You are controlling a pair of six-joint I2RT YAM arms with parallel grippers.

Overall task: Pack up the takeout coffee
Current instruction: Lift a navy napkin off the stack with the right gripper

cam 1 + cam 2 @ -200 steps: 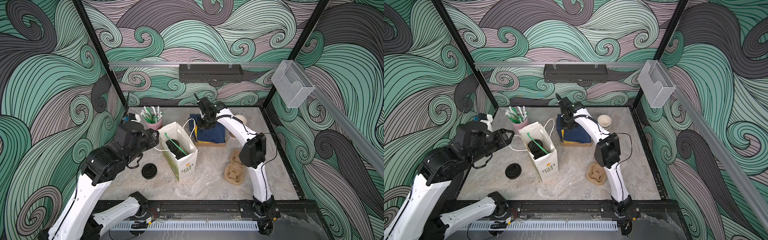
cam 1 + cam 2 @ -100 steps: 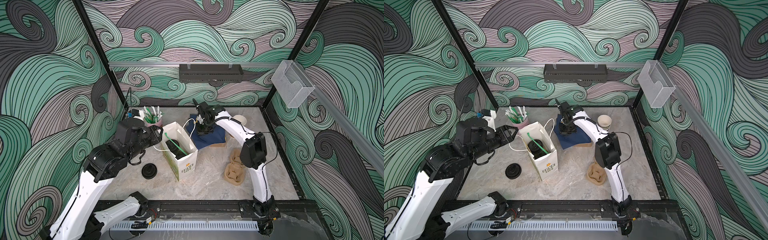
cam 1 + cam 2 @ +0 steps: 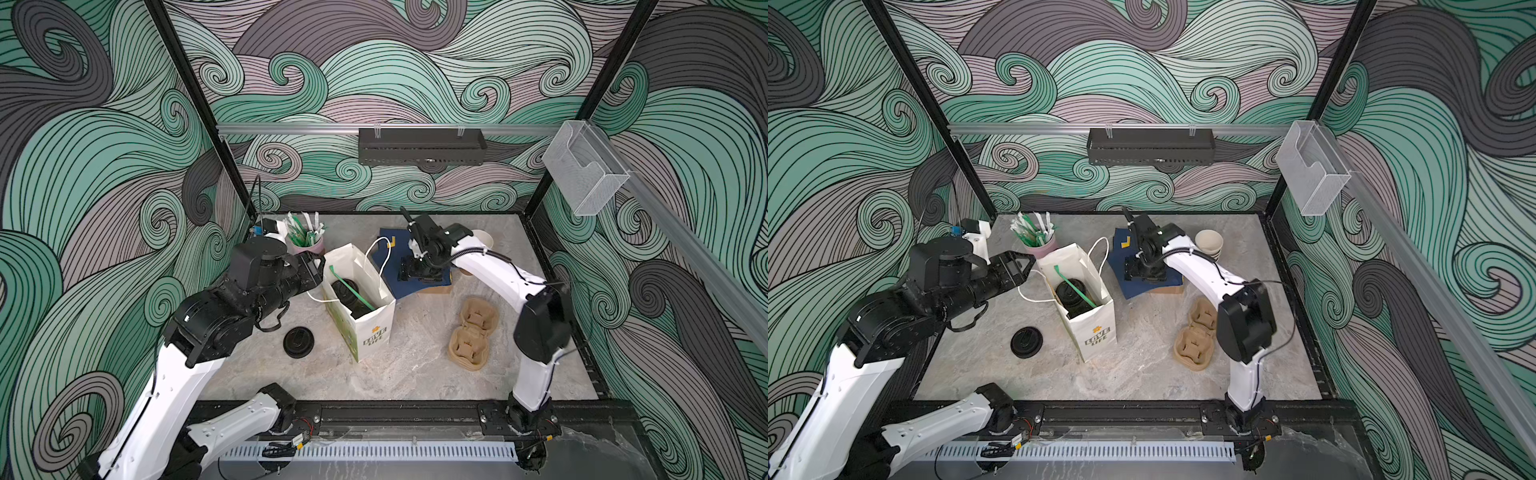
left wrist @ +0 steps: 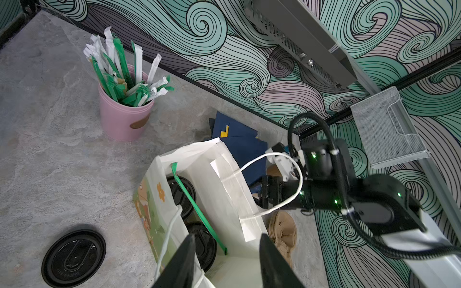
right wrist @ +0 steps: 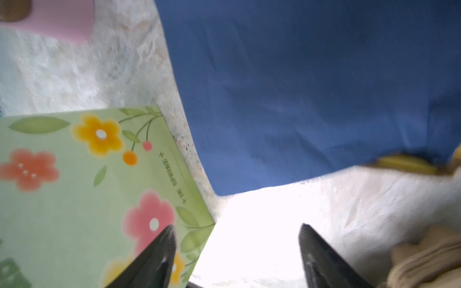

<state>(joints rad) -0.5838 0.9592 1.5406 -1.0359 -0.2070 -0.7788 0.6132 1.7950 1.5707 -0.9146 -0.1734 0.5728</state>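
The takeout coffee, two cups with black lids point(image 3: 348, 291) point(image 3: 1072, 292) point(image 4: 181, 195), stands inside the open white paper bag point(image 3: 370, 332) point(image 3: 1098, 330) point(image 4: 224, 159). A green straw point(image 4: 199, 212) lies across the cups. My left gripper point(image 3: 318, 268) point(image 3: 1029, 264) point(image 4: 224, 259) hovers at the bag's left rim, jaws apart, with only the bag's mouth showing between them. My right gripper point(image 3: 417, 276) point(image 3: 1142, 275) point(image 5: 237, 249) stands open and empty, pointing down over a dark blue napkin point(image 3: 390, 249) point(image 3: 1130, 291) point(image 5: 299, 87) beside the bag.
A pink cup of wrapped straws point(image 3: 307, 243) point(image 4: 124, 117) stands behind the bag. A loose black lid point(image 3: 298, 341) point(image 4: 73, 254) lies left of the bag. Brown pulp cup carriers point(image 3: 471, 332) lie to the right, and stacked lidless cups point(image 3: 1209, 243) stand at the back right.
My right gripper dragged the blue napkin toward the bag, then opened and let go of it. My left gripper barely moved at the bag's rim.
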